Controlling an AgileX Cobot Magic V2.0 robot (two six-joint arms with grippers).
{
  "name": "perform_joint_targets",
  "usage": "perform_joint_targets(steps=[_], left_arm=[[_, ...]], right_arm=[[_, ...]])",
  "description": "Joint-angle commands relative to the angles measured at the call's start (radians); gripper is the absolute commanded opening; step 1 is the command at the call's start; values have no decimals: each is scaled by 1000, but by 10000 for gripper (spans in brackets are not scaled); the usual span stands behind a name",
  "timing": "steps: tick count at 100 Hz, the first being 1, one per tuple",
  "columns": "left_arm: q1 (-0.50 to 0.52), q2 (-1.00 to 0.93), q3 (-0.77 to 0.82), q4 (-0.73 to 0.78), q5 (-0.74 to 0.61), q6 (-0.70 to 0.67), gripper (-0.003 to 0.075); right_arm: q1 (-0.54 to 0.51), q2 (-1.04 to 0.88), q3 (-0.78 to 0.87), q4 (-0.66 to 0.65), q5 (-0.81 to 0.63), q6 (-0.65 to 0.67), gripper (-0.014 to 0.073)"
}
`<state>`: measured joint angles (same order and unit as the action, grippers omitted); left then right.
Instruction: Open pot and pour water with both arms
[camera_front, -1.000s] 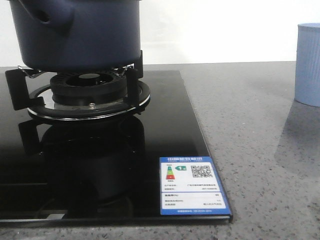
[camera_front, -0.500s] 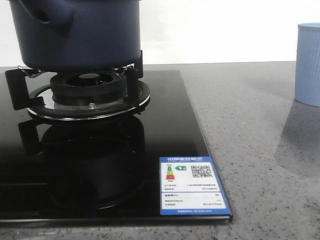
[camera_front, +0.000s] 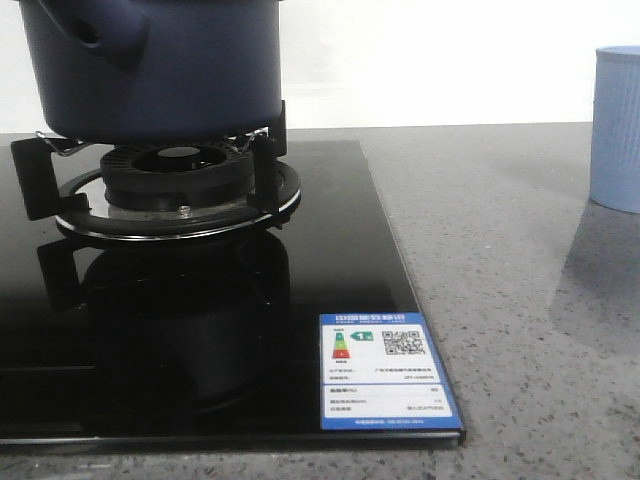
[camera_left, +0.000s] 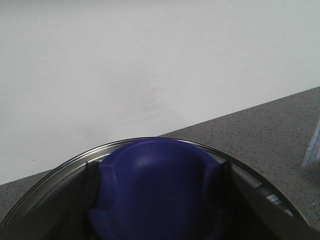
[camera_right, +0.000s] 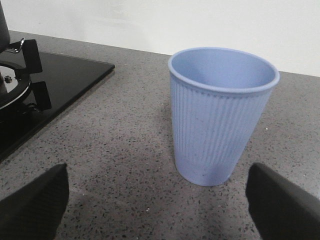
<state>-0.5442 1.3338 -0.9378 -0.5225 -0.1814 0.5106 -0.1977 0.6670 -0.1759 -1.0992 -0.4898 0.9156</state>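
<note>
Risk: left gripper (camera_left: 160, 210) drops the lid (camera_left: 160, 150) if the knob (camera_left: 157, 195) slips; the fingers (camera_left: 90, 190) flanking the knob look clamped on it, but contact is only partly visible. Lid rim fills the space just ahead of that gripper, wall behind. Right gripper (camera_right: 157, 197) is spread wide and empty, low over the counter (camera_right: 125, 150), cup (camera_right: 220, 115) straight ahead between the fingertips, near. Pot (camera_front: 150, 65) sits on the burner (camera_front: 180, 180), off to its left. Closing too early would tip the cup.
</note>
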Motion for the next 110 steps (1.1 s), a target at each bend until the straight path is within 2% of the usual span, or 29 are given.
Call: perform_joint_targets(steps=[1, 33, 52, 85, 103, 110], left_arm=[[-8, -31, -37, 2, -77, -9, 372], [-8, -31, -37, 2, -63, -9, 385], [-8, -37, -37, 2, -57, -9, 542], [0, -194, -37, 2, -28, -9, 538], [3, -314, -37, 5, 21, -7, 531], [18, -352, -35, 5, 58, -7, 483]], right_arm=[[1, -3, -26, 20, -47, 4, 650], [1, -3, -26, 20, -47, 4, 650], [1, -3, -26, 20, -58, 4, 650], [1, -3, -26, 20, -116, 4, 650], [1, -3, -32, 50, -310, 4, 646], [4, -3, -32, 96, -374, 4, 597]])
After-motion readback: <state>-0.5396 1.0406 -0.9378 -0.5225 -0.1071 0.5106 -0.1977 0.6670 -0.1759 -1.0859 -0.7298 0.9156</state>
